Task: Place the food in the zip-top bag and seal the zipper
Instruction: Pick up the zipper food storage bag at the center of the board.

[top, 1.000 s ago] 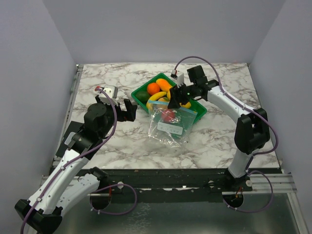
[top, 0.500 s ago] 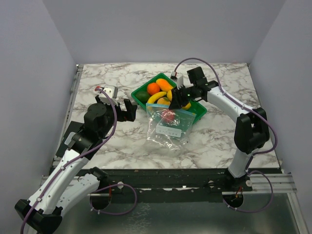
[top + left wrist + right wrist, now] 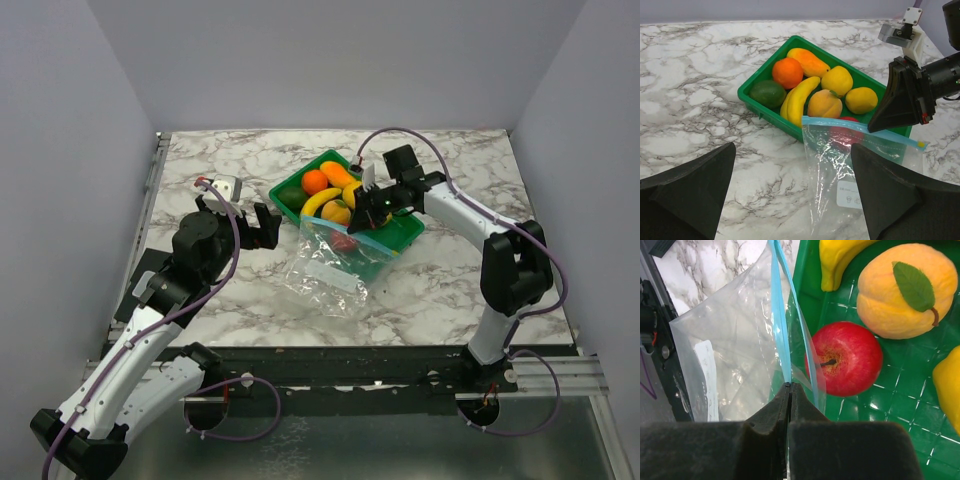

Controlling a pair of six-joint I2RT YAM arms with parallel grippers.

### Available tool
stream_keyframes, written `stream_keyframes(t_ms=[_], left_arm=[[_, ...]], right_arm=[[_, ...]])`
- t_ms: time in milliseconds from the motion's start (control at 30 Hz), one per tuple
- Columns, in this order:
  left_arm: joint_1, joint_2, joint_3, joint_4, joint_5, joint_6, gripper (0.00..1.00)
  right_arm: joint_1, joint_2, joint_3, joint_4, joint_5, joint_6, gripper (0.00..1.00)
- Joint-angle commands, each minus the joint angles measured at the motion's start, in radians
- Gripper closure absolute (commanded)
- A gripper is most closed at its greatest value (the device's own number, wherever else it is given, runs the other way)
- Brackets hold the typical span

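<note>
The food lies in a green tray: an orange, a banana, a dark green piece, lemons and a red apple. The clear zip-top bag hangs from the tray's near edge down to the table. My right gripper is shut on one lip of the light blue zipper, holding the mouth up beside the apple; the other lip stands slightly apart. My left gripper is open, left of the tray, with nothing between its fingers.
The tray stands mid-table on the marble top. The bag's white label faces up near my left gripper's right finger. Grey walls close in the table at the left, back and right.
My right gripper has closed on the bag's blue strip and lowered the mouth slightly. The bag's lower end slid left. The left arm has not moved.
</note>
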Motion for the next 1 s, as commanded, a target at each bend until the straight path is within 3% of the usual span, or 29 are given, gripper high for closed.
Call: stream_keyframes(t_ms=[0,567,967], left_arm=[[-0.001,-0.005,-0.002,-0.003,0.032,-0.009,0.01],[-0.001,0.023,0.007,0.001,0.083,-0.048,0.01],[-0.001,0.082,0.079,-0.089,0.189,-0.305,0.03]], right_arm=[[-0.003,-0.054,-0.032,0.031,-0.052,0.021,0.99],[0.043,-0.287,-0.141,0.116,0.065,0.136,0.99],[0.173,-0.432,-0.233,0.175,0.304,0.249,0.99]])
